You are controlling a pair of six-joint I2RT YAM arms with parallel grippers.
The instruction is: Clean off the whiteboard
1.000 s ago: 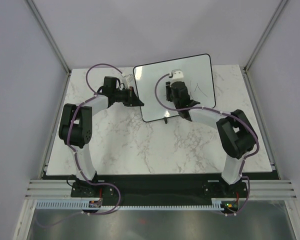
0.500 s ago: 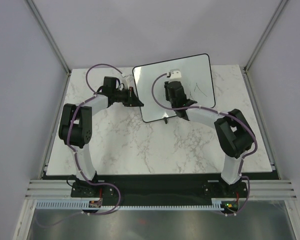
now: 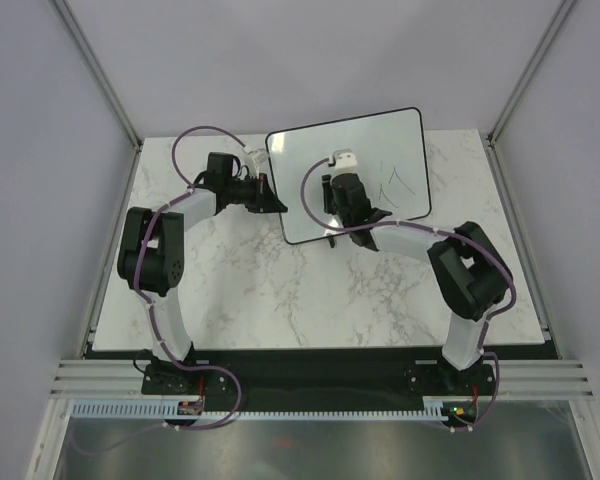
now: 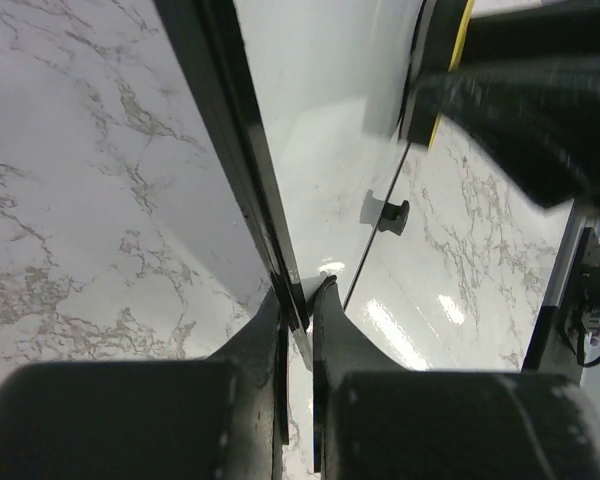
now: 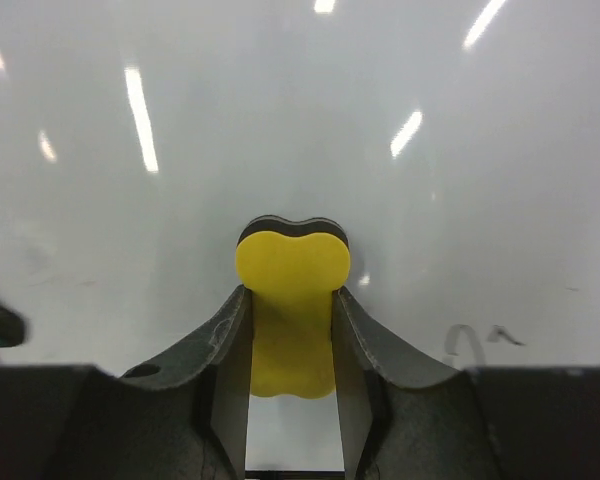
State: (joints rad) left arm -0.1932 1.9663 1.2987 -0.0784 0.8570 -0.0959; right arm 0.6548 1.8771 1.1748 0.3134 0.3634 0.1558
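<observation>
Whiteboard [image 3: 298, 185]: stands tilted at the far middle of the marble table [image 3: 280, 290], on small black feet; a thin black frame surrounds a glossy white face.
Left gripper [image 4: 300, 300]: at the board's left edge, jaws closed on the black frame and pinching it.
Right gripper [image 5: 291, 292]: over the middle of the board, jaws clamped on a yellow eraser [image 5: 292, 255].
Eraser pad: the dark layer faces the white surface and appears pressed against it.
Handwriting [image 3: 392, 180]: dark strokes on the board's right part, to the right of the eraser.
</observation>
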